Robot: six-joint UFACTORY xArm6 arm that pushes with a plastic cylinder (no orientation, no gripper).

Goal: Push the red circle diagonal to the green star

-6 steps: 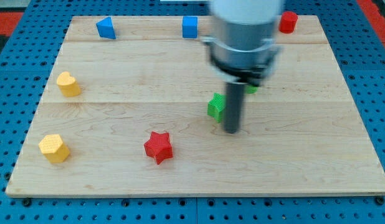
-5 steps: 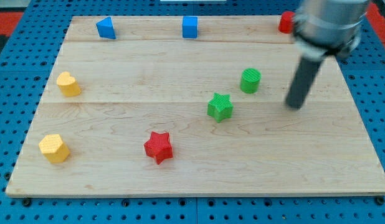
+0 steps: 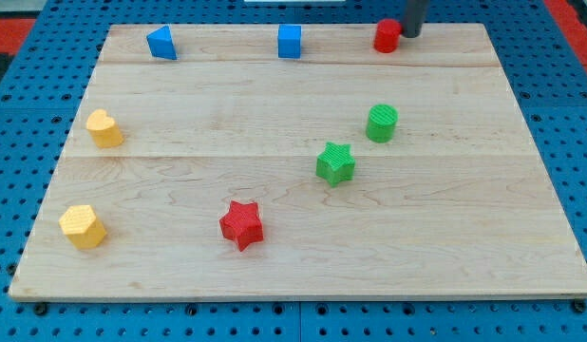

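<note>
My tip (image 3: 408, 35), a plain rod with no jaws to spread or pinch, touching right side of red circle (image 3: 387, 36) at far edge. Green star (image 3: 335, 162) well nearer, slightly left; green cylinder (image 3: 381, 123) between. Best pushing near-left, steering clear of cylinder

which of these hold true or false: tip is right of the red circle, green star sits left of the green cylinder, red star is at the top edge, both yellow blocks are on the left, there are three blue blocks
1. My tip is just to the view's right of the red circle. True.
2. The green star lies left of and below the green cylinder. True.
3. The red star is at the top edge. False: it lies near the bottom.
4. Both yellow blocks are on the left. True.
5. There are three blue blocks. False: only two.
</note>
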